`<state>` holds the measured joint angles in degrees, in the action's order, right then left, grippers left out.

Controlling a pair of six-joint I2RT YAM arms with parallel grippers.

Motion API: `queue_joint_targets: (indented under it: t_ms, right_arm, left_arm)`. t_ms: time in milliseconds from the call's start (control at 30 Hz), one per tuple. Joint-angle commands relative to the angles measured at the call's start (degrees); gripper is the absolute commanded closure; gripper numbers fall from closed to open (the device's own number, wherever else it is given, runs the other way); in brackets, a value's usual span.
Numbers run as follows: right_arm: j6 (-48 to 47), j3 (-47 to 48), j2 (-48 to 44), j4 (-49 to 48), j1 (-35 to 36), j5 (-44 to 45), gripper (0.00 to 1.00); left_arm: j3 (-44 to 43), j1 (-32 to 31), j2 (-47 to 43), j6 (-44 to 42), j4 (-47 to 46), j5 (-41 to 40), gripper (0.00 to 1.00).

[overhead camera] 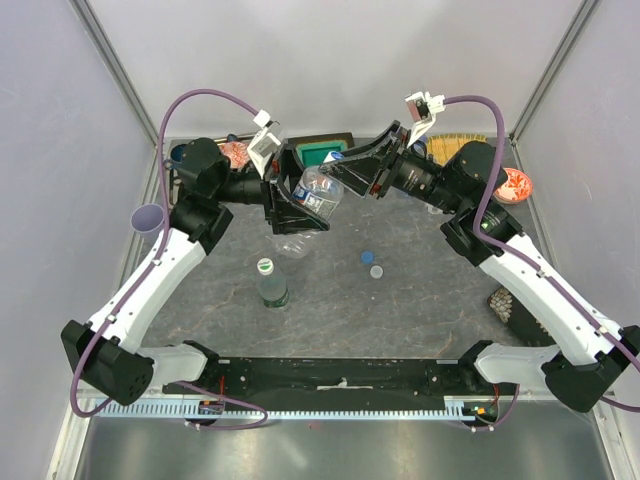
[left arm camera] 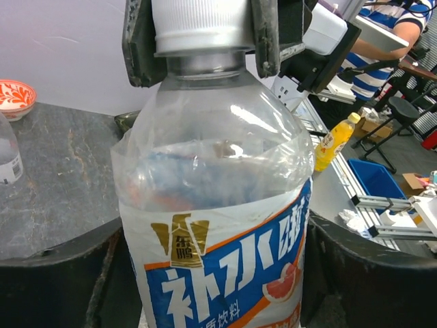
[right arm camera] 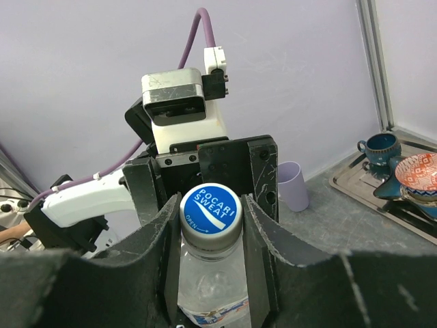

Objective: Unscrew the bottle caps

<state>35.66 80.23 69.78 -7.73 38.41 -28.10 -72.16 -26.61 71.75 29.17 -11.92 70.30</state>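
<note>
While the left hand [left arm camera: 218,287] seems to clamp the bottle [left arm camera: 215,164] aloft near the far edge of the tabletop [overhead camera: 410,310], the right hand [right arm camera: 213,236] pinches its blue-and-white cap [right arm camera: 211,206] tight. Unscrewing looks underway, so next comes a steady twist.

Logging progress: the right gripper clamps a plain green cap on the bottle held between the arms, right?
No: the cap is blue and white, not green, as the right wrist view shows. The right gripper does clamp it, on the bottle held between the arms.
</note>
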Motion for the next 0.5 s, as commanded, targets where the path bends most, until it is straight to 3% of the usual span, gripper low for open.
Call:
queue_joint_targets:
  t_ms: [0, 100, 200, 233, 333, 467]
  right_arm:
    - [-0.3, 0.1, -1.1, -2.5, 0.5, 0.1, 1.00]
    - [-1.6, 0.9, -0.9, -0.1, 0.6, -0.6, 1.00]
    - [-3.5, 2.6, -1.1, 4.5, 0.6, 2.3, 0.56]
    - [-3.8, 3.4, -1.4, 7.3, 0.6, 3.4, 0.36]
    - [-4.5, 6.9, -1.6, 12.2, 0.6, 9.0, 0.13]
    - [-3.7, 11.2, -1.3, 17.4, 0.6, 17.5, 0.07]
  left_arm:
    - [0.0, -0.2, 0.2, 0.2, -0.7, 0.0, 0.31]
    - [-0.1, -0.2, 0.1, -1.0, 0.7, -0.8, 0.49]
    - [-0.2, -0.3, -0.6, -4.5, 4.6, -3.2, 0.50]
    - [-0.3, -0.4, -1.3, -6.0, 6.4, -4.6, 0.50]
    - [-0.5, -1.3, -2.5, -13.0, 13.3, -12.2, 0.51]
    - [-1.3, -5.5, -4.2, -22.6, 20.4, -29.0, 0.55]
